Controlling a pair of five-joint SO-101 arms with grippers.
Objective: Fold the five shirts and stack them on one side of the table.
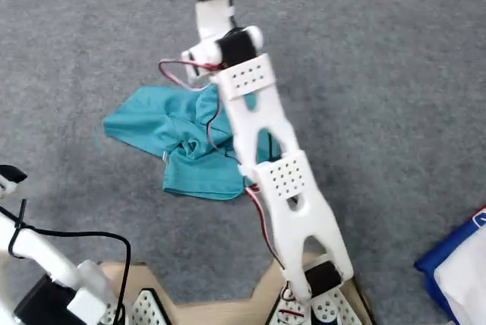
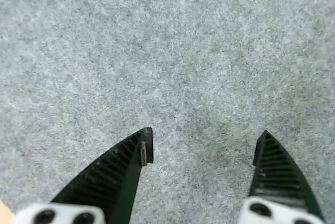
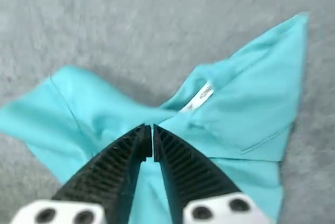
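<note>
Right, R arm (image 1: 247,78) is seen stretched long from its base at the near edge, slanting up across the mid worktop (image 1: 395,74). R tool (image 3: 152,132) is held over the teal shirt (image 1: 167,131), jaws pressed together tip to tip, nothing seen pinched btwn them. L arm (image 1: 42,257) is set low at the near-left corner; L tool (image 2: 204,148) is spread wide over bare grey worktop, well apart from the shirt. Shirt is found crumpled left of centre, partly under the R arm; long axis is run from far-left to near-right, w/ one pointed corner aimed left. A white label (image 3: 201,94) is shown at its collar.
</note>
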